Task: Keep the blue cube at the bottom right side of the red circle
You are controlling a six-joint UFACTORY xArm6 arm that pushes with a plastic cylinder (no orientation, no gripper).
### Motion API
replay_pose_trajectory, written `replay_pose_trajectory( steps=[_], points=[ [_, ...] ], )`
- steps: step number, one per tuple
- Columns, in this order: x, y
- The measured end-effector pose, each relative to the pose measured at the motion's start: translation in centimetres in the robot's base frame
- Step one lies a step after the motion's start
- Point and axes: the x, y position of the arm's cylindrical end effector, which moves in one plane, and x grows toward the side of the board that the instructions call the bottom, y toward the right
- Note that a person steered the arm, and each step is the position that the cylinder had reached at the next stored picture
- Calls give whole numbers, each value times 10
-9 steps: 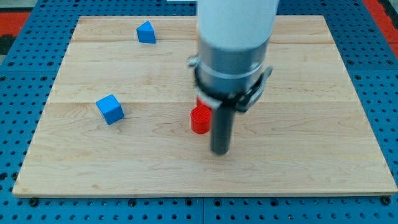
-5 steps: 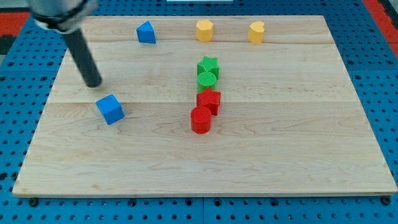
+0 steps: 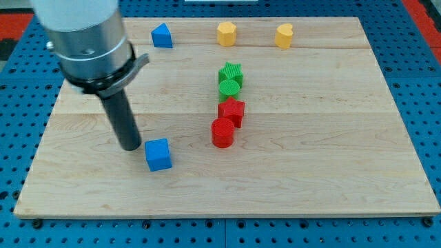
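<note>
The blue cube [image 3: 158, 154] lies on the wooden board [image 3: 331, 165], at the lower left of the red circle [image 3: 222, 132], about a hand's width away from it. My tip [image 3: 130, 147] rests on the board just left of the blue cube, touching or nearly touching its upper left side. The rod rises up to the view's top left and the arm's grey body hides part of the board there.
A red star-like block [image 3: 232, 111] sits right above the red circle. A green circle [image 3: 229, 87] and a green star [image 3: 231, 71] stand above that. A second blue block [image 3: 161, 35] and two yellow blocks [image 3: 227, 32] [image 3: 284, 34] lie along the top edge.
My tip has come down the left side of the board to the blue cube. The blue cube has slid down and to the right, closer to the red circle.
</note>
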Motion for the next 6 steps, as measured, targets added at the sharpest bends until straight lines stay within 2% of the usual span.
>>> replay_pose_trajectory(
  steps=[1, 2, 3, 5, 6],
  points=[
    [16, 21],
    [22, 86],
    [25, 111],
    [20, 134],
    [24, 121]
  ],
)
